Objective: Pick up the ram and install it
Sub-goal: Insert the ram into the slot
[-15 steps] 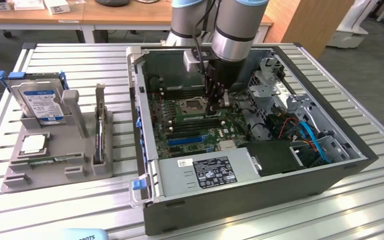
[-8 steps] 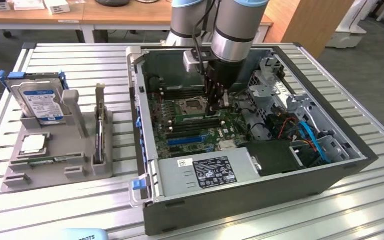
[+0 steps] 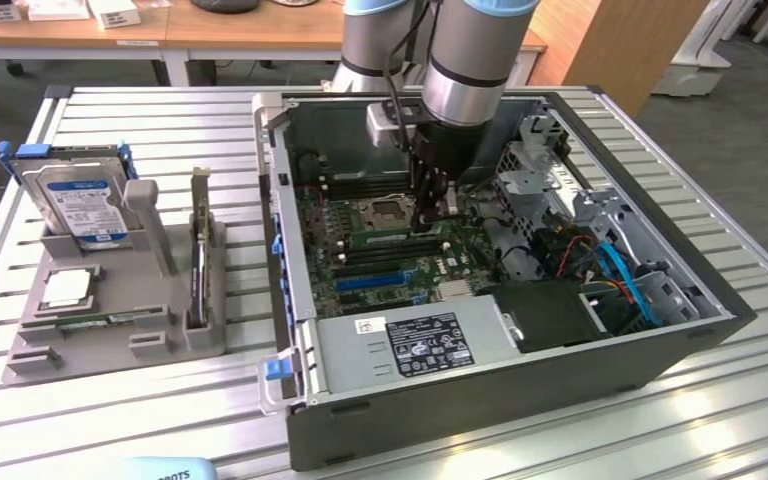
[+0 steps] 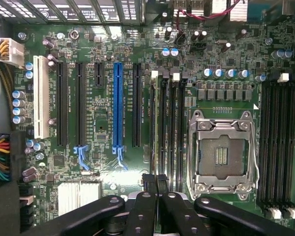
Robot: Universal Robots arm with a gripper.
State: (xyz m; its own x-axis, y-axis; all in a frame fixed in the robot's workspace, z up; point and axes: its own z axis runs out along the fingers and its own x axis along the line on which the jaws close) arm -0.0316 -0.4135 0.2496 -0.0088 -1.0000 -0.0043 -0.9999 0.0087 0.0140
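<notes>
We are keeping the claw (image 4: 156, 183) closed, its fingertips pressed together, low inside the open computer case (image 3: 491, 400), over the memory slots beside the CPU socket (image 4: 221, 155). The ram (image 3: 384, 240) is standing on edge in a slot of the motherboard (image 4: 103, 123), just beside the claw on the exterior view's left. We cannot tell whether they are touching.
</notes>
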